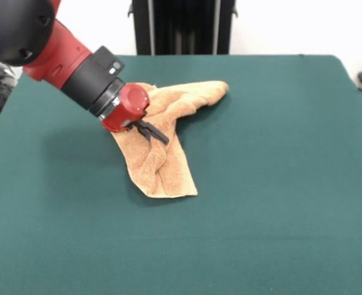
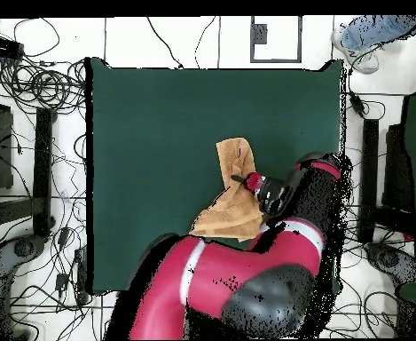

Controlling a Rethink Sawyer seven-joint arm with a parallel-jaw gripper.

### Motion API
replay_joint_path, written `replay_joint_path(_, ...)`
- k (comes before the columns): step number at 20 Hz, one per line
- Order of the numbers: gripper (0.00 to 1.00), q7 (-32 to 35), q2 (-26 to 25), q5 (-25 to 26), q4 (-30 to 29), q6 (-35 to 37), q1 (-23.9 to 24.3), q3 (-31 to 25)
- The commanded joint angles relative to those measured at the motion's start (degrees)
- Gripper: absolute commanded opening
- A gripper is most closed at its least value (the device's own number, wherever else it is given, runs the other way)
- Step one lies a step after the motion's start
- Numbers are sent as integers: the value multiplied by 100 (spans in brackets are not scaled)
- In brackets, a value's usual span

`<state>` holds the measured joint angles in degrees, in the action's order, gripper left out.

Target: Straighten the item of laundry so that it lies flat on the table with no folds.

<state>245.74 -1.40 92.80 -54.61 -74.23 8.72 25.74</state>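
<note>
We see the orange-tan terry towel [image 1: 162,138] [image 2: 233,191] lying crumpled in folds on the green bench [image 1: 279,153] [image 2: 158,133]. The gripper [image 1: 153,131] [image 2: 241,179] touches its middle; whether it is gripping we cannot tell.

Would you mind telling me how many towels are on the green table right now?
1. The orange-tan towel lies crumpled on the table, toward the robot's side, under the gripper. Nothing suggests a second, though the arm hides some cloth.
</note>
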Motion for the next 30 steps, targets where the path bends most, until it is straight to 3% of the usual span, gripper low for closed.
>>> replay_joint_path(1,0,2597,-2082,-341,-567,799,-805,422)
replay_joint_path(5,0,2635,-2415,-701,-566,577,-1120,1011)
replay_joint_path(7,0,2504,-2228,-483,-446,1024,-1149,783)
replay_joint_path(8,0,1325,-1941,-676,-527,1993,-1094,492)
replay_joint_path(9,0,408,-1844,-1086,-664,2340,-997,416)
replay_joint_path(10,0,-2205,-1518,-2136,-1017,2847,-541,40)
replay_joint_path(11,0,-2979,-1456,-2503,-1120,2896,-401,-52)
replay_joint_path(13,0,-3346,-1492,-2598,-1102,2778,-389,-34)
replay_joint_path(15,0,-2701,-1648,-2165,-888,2418,-560,135)
replay_joint_path(18,0,-2683,-1693,-2455,-963,2544,-667,290)
replay_joint_path(22,0,-2023,-1825,-2172,-849,2381,-847,474)
replay_joint_path(27,0,-1843,-1885,-2035,-810,2256,-899,535)
replay_joint_path(30,0,-1211,-2037,-1642,-604,2020,-1004,656)
